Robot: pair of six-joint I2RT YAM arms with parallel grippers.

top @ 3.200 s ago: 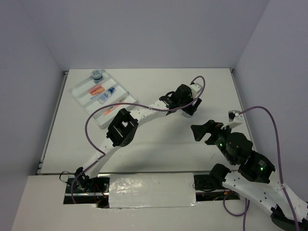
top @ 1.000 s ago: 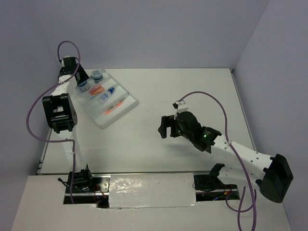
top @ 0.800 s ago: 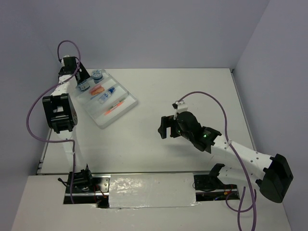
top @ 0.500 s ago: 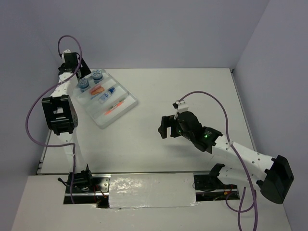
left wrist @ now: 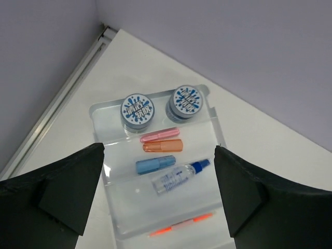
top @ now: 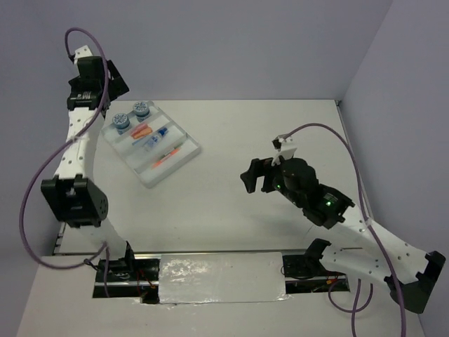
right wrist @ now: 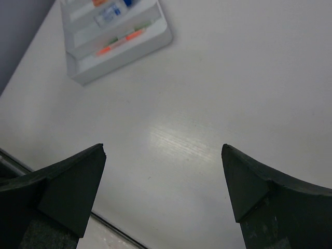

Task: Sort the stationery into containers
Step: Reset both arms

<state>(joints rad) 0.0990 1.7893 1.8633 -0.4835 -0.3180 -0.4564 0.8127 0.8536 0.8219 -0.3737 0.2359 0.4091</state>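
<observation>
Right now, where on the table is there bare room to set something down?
The white tabletop is bare between the white four-compartment plastic tray and the open right gripper, and beyond to the far right edge. Crowded: the tray's far-left compartment, with two round blue-white pots.

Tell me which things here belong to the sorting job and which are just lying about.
Job: white divided tray, two patterned pots, pink cap-like piece, orange cap-like piece, blue cap-like piece, blue-capped bottle, orange pen.
Other: table, silver tape strip at near edge.
</observation>
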